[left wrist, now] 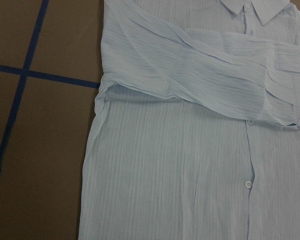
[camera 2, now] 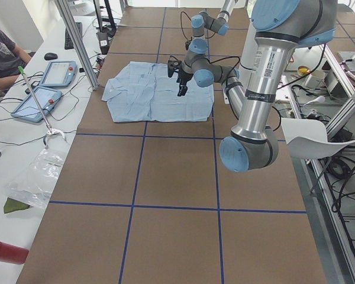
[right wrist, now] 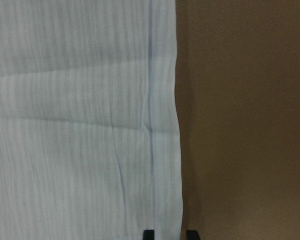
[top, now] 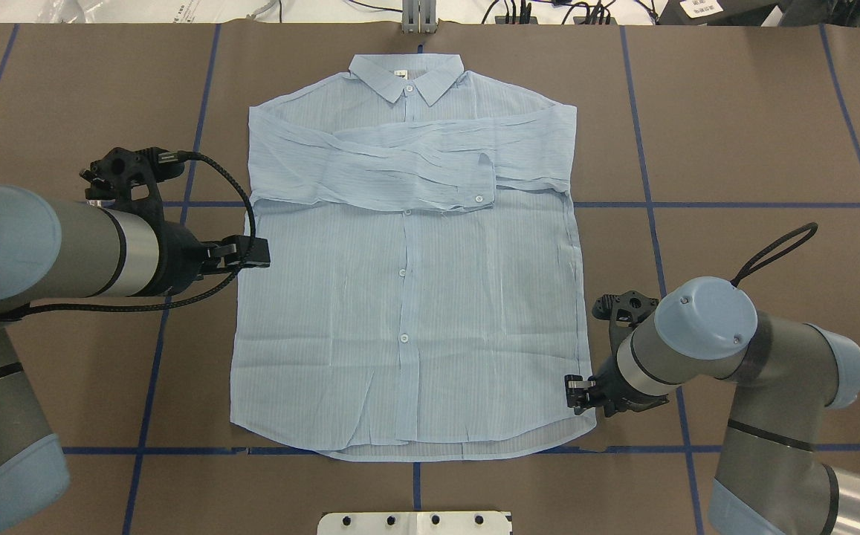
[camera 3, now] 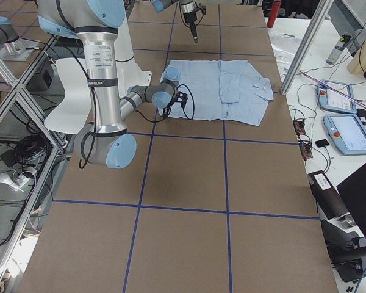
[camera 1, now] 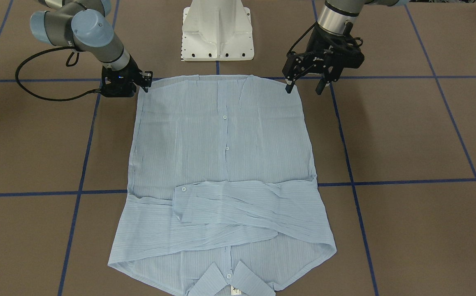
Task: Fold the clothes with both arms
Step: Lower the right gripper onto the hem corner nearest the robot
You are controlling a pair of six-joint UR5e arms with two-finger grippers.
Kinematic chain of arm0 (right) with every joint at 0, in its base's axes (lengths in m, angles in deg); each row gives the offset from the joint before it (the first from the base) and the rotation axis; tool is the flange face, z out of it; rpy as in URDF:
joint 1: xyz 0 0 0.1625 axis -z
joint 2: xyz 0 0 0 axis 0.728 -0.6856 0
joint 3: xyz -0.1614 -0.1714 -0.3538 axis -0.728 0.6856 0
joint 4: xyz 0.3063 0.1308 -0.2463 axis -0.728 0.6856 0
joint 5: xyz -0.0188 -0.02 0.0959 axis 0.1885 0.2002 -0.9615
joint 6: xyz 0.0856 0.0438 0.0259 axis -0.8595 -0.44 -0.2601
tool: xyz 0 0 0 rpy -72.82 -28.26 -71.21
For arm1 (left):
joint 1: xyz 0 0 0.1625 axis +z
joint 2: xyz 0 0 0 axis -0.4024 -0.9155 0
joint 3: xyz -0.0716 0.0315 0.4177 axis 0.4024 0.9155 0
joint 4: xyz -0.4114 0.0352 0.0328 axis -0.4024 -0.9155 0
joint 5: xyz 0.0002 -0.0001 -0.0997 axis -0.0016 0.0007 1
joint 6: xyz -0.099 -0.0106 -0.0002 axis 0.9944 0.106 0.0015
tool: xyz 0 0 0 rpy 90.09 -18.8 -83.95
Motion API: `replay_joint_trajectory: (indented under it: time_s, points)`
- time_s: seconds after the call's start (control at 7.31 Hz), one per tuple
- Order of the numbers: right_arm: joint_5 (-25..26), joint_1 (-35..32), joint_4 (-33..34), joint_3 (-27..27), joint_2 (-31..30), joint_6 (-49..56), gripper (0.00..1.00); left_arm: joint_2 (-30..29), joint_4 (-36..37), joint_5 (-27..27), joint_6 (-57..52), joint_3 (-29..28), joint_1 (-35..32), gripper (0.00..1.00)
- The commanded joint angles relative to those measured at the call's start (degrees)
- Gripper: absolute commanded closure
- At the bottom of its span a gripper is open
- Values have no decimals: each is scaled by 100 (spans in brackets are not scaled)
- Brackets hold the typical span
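1. Lying flat and button-side up on the table (top: 734, 148), the shirt (top: 407, 312) has its hem (top: 415, 449) on the fingers' side and its collar (top: 407, 74) at the end far from both grippers.
2. The sleeves (top: 400, 167) are folded across the chest, well beyond the fingers. If the hem is carried over them unevenly, I think they can slide out and spoil the fold.
3. The left gripper (camera 1: 305, 87) hangs above the table, beside the shirt's edge, with fingers spread and nothing between them. If only one corner goes up, the cloth would skew.
4. The right gripper (top: 577, 394) is low at the other hem corner, also spread. In its wrist view one fingertip (right wrist: 148, 235) is over the cloth and the other over bare table, with the side edge (right wrist: 177, 150) between them.
5. The fabric looks thin, so closing there may catch only one layer or miss the edge.
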Motion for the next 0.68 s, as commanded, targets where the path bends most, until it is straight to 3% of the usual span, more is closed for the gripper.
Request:
replay_joint_trajectory:
  time_s: [0.0, 0.55]
  points:
    - [0, 16, 9, 39, -5, 14, 46, 0, 0, -2, 0, -1, 0, 5]
    - [0, 25, 9, 57, -14, 14, 50, 0, 0, 6, 0, 7, 0, 5]
